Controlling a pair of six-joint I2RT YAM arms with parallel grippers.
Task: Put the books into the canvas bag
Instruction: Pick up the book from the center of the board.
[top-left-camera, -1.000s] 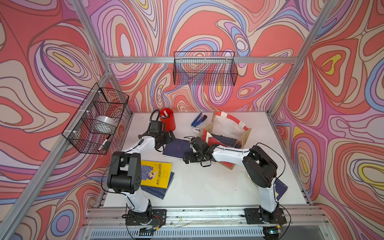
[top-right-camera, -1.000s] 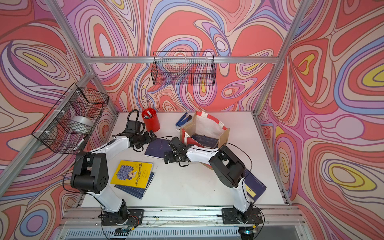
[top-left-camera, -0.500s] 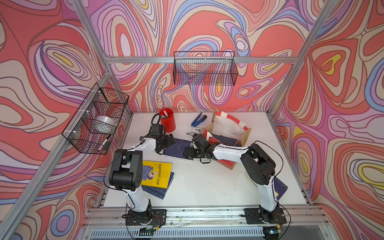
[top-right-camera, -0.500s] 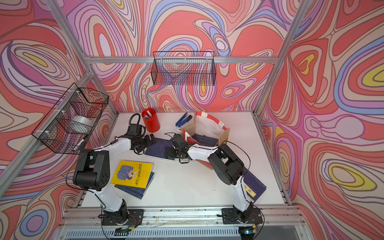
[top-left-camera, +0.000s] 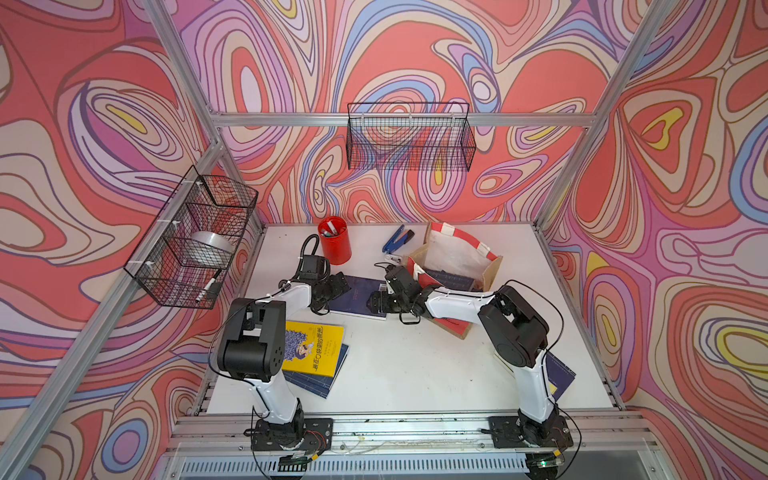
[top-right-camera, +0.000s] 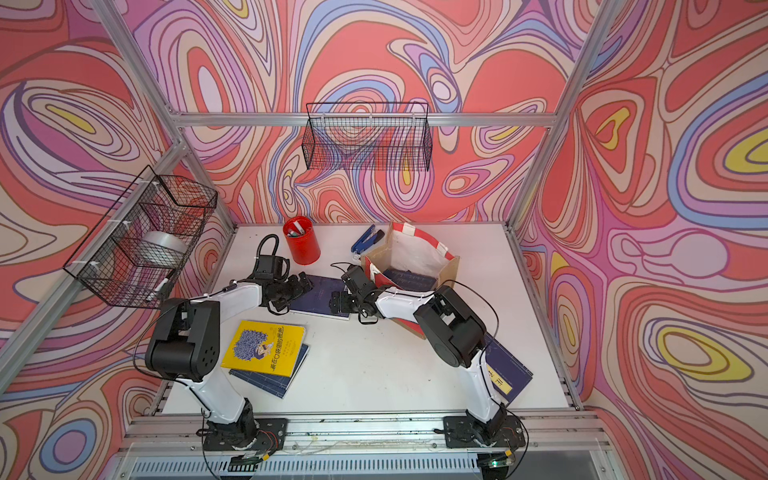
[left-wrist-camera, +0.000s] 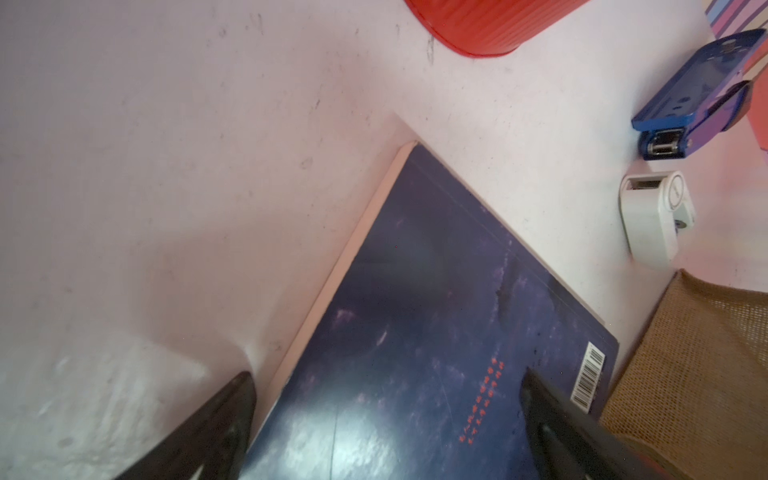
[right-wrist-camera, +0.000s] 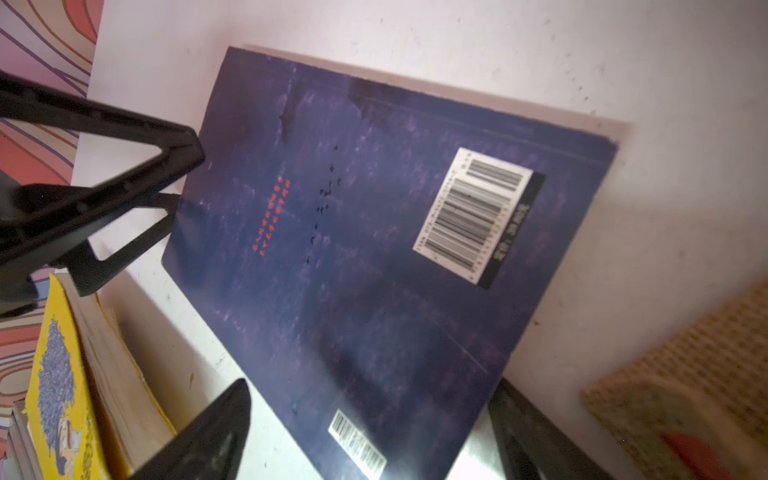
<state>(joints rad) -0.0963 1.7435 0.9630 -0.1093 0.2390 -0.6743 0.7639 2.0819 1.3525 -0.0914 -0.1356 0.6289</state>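
On the white table (top-left-camera: 415, 374) we see the canvas bag (top-left-camera: 493, 269) standing open near the back, a navy book (top-left-camera: 451, 279) lying inside. A wire basket (top-left-camera: 166, 266) on the side wall holds a tape roll (top-left-camera: 210, 247) and a marker (top-left-camera: 206, 286). The red cup (top-left-camera: 336, 249) holds pens (top-left-camera: 331, 229). A second navy book (top-left-camera: 358, 294) lies flat beside the bag, between the left gripper (top-left-camera: 338, 286) and the right gripper (top-left-camera: 376, 302), both with fingers spread and clasping nothing. The yellow book (top-left-camera: 313, 349) tops a front stack.
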